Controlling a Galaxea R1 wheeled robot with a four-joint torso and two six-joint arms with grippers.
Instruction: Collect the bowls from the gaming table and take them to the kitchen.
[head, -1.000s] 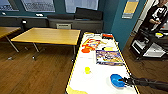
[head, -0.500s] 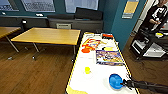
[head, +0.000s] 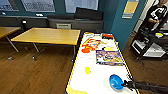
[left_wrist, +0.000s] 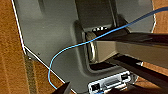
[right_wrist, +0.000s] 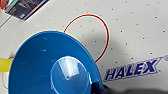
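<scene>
the right gripper (head: 125, 85) was seen at the rim of the blue bowl (head: 116, 82) near the front right of the gaming table (head: 100, 72); whether its jaws were closed on the rim could not be told, the fingers being hidden by the bowl's edge in the right wrist view. the yellow bowl (head: 87, 70) sat well apart, toward the table's middle. a game box (head: 109, 57) lay beyond. a person (head: 157, 15) was cut off at the frame's edge.

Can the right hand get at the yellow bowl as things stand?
Probably not yet: the right hand is at the blue bowl's rim, and that bowl sits between it and the yellow bowl farther across the table.
</scene>
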